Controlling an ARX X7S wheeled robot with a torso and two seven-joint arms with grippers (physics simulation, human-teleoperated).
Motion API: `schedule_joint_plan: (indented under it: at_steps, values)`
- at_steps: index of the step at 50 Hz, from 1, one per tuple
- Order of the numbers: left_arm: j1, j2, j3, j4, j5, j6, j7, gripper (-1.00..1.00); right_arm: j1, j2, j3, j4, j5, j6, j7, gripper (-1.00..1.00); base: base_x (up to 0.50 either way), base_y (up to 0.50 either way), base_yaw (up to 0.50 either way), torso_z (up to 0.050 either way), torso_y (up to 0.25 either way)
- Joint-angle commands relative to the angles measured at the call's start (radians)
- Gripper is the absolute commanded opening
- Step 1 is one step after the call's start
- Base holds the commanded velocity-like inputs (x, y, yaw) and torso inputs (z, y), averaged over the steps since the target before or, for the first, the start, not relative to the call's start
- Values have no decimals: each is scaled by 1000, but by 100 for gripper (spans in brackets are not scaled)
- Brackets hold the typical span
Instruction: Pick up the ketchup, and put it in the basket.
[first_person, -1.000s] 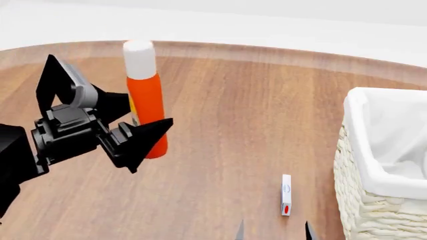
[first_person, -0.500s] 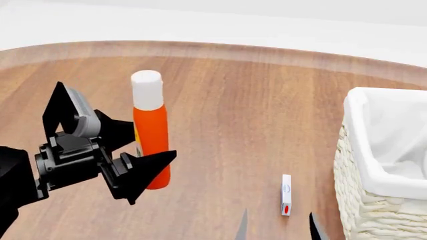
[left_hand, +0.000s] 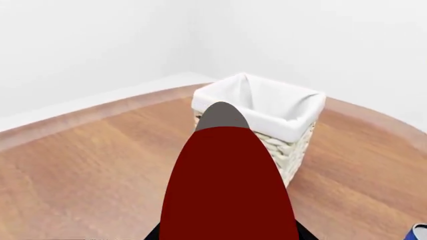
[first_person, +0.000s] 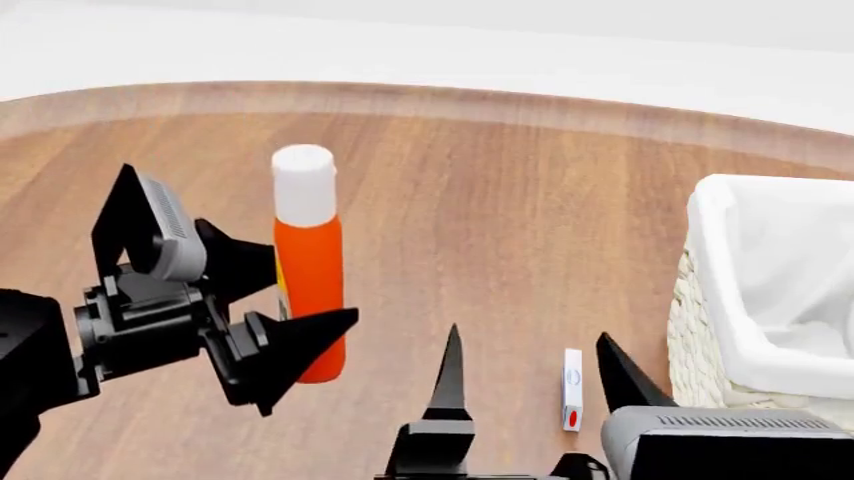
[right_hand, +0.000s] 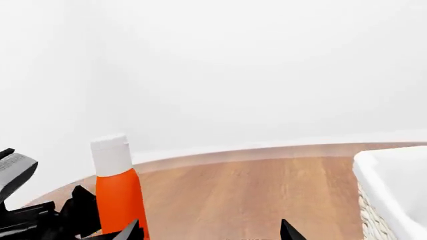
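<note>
Curved-edged wooden tabletop (first_person: 507, 200) against plain white walls (right_hand: 267, 60), under even, shadowless light.

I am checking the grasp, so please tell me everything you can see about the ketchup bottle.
The ketchup is an orange-red bottle, plastic by its look, with a tall white cap and a strip of yellow-white label on its side. It stands nearly upright, cap up, between the black fingers of the left gripper, which close on its lower body. Whether its base touches the wooden table cannot be told. It is apart from the basket.

orange-red ketchup (first_person: 310, 290) with white cap, cream woven basket (first_person: 767, 330), black fingers (first_person: 287, 345)
</note>
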Motion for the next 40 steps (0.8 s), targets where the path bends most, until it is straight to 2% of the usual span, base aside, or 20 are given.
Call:
schedule_joint_plan:
  at_steps: [1, 12, 40]
  values:
    - [0, 12, -16, 1, -14, 2, 36, -100, 269, 45, 40, -46, 428, 130, 205, 100, 0, 0, 0, 0, 0]
    - [10, 7, -5, 34, -24, -12, 37, -100, 488, 24, -19, 49, 648, 131, 319, 100, 0, 0, 0, 0, 0]
    - [22, -6, 24, 60, -33, -25, 45, -100, 620, -74, -94, 205, 637, 141, 279, 100, 0, 0, 0, 0, 0]
